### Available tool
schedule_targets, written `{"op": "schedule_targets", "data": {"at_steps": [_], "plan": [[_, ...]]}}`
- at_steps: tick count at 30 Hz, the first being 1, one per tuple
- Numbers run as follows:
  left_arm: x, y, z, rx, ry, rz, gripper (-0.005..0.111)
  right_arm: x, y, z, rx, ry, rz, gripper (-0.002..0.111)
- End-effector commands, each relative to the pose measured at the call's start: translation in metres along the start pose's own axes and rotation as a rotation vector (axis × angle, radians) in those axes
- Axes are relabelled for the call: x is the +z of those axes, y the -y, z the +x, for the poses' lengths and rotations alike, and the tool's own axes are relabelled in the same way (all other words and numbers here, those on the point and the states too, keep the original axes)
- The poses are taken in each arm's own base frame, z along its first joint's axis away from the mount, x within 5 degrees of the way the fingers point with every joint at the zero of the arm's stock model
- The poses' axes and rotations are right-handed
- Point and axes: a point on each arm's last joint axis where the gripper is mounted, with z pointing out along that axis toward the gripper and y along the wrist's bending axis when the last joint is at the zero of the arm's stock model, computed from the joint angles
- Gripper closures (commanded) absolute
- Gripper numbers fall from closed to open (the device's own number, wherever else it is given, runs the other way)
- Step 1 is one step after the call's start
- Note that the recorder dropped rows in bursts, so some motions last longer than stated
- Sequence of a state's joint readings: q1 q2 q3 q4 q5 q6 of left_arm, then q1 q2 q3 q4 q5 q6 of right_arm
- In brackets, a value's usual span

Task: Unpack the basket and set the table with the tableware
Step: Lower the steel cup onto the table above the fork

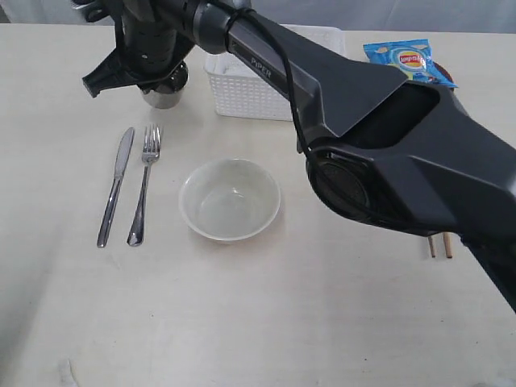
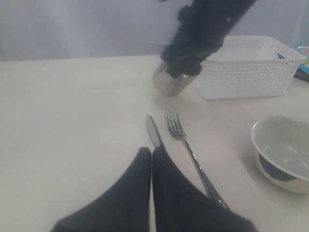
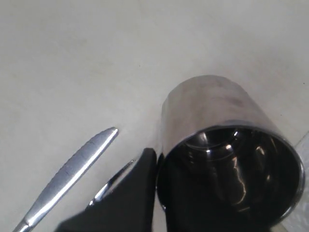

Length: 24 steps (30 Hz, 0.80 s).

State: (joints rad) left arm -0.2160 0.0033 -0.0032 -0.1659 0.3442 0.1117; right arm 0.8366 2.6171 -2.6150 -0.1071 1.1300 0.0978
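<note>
Gripping tilted steel cup (image 3: 207, 116) at rim: right jaws.

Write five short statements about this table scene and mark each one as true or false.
1. The knife lies beside the fork. True.
2. The bowl holds the chip bag. False: the bowl looks empty, and the blue chip bag lies on the far side of the basket.
3. The right tool grips the steel cup. True.
4. The left tool is wide open. False: its jaws are shut together and hold nothing.
5. The chopsticks stand in the basket. False: the ends of the chopsticks show on the table, below the right arm.
</note>
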Motion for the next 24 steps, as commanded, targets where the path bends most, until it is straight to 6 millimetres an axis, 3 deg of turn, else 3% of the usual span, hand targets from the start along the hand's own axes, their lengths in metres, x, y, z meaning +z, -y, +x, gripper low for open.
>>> {"op": "schedule_targets", "data": {"at_steps": [1, 11, 16, 21, 24], "plan": [[0.000, 0.000, 0.001, 0.001, 0.002, 0.005, 0.107, -0.005, 0.003, -0.004, 0.016, 0.022, -0.010, 0.109], [0.000, 0.000, 0.001, 0.003, 0.002, 0.005, 0.107, -0.007, 0.001, -0.002, 0.019, 0.000, -0.042, 0.109], [0.000, 0.000, 0.001, 0.003, 0.002, 0.005, 0.107, -0.019, 0.002, -0.004, 0.011, -0.015, -0.042, 0.109], [0.000, 0.000, 0.001, 0.003, 0.002, 0.005, 0.107, -0.052, 0.002, -0.014, -0.003, 0.037, -0.052, 0.109], [0.000, 0.000, 0.001, 0.003, 0.002, 0.005, 0.107, -0.061, -0.002, -0.014, 0.009, 0.024, -0.096, 0.109]]}}
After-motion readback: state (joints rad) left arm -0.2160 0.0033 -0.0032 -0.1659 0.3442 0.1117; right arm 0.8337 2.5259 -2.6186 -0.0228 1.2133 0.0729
